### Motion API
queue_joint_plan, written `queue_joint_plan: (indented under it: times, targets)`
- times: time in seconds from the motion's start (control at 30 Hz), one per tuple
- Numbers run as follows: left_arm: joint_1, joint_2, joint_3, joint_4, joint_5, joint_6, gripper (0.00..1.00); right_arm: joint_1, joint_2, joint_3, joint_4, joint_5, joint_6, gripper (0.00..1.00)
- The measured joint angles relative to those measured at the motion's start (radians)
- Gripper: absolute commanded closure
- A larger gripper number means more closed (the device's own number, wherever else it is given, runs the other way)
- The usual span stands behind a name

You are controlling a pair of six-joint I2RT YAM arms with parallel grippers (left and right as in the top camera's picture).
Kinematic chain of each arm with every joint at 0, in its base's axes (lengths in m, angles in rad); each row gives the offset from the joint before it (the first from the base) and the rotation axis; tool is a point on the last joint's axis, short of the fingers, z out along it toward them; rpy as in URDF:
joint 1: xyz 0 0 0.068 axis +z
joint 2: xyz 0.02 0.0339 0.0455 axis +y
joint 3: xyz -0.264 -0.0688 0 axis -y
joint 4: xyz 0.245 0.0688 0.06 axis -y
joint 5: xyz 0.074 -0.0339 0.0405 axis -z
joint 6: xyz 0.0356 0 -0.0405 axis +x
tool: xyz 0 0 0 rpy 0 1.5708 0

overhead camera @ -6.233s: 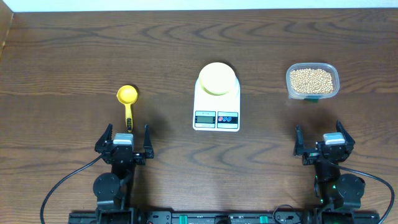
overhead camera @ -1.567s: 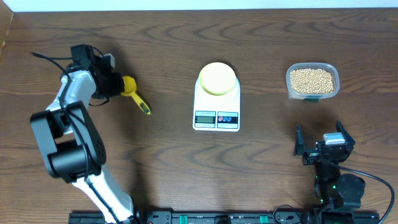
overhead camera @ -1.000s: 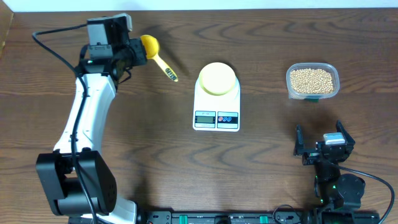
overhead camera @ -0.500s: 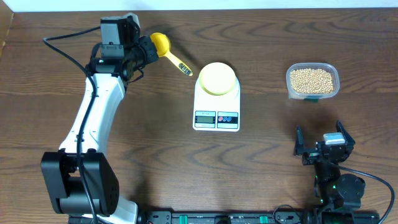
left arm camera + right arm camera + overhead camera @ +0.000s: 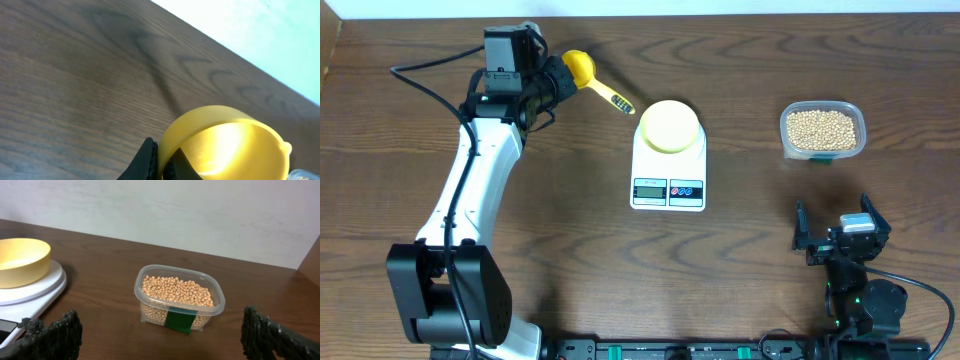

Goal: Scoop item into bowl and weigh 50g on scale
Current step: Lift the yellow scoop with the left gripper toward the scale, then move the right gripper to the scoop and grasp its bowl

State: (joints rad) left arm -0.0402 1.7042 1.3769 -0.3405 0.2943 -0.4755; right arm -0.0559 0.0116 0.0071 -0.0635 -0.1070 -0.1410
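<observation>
At the upper left of the frame, your left claw [image 5: 554, 80] is closed on the cup rim of the yellow scoop [image 5: 580, 67], and the handle points down-right toward the scale [image 5: 668, 168]. The pale bowl [image 5: 669, 125] sits on the scale and looks empty. All the beans [image 5: 821, 128] lie in the clear tub [image 5: 862, 135] at upper right, well apart from the scoop. Your right claw [image 5: 841, 240] stands open at lower right and holds nothing. Carry the scoop high over the bowl, so the handle does not knock it. Because you hold the cup and not the handle, dip slowly and take few beans each time.
</observation>
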Motion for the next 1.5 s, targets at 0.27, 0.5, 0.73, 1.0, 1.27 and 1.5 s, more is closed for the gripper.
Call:
queue_joint_plan:
  times: [0.27, 0.5, 0.73, 1.0, 1.27, 1.5]
  targets:
    - [-0.002, 0.000, 0.000, -0.015, 0.000, -0.157, 0.92, 0.000, 0.000, 0.000, 0.000, 0.000, 0.000, 0.01]
    - [-0.032, 0.000, 0.000, -0.015, 0.017, -0.227, 0.93, 0.000, 0.000, 0.000, 0.053, -0.021, 0.015, 0.01]
    - [-0.085, 0.000, 0.000, -0.015, 0.026, -0.292, 0.93, 0.000, 0.000, 0.000, 0.059, -0.117, 0.062, 0.01]
    - [-0.114, 0.000, 0.000, -0.012, 0.047, -0.364, 0.93, 0.000, 0.088, 0.032, 0.151, -0.309, 0.241, 0.01]
    - [-0.169, 0.000, 0.000, 0.037, 0.051, -0.368, 0.92, 0.000, 0.565, 0.420, 0.167, -0.549, 0.304, 0.01]
    - [-0.256, -0.001, 0.000, 0.072, 0.052, -0.449, 0.92, 0.007, 1.019, 0.740, 0.172, -0.812, 0.377, 0.01]
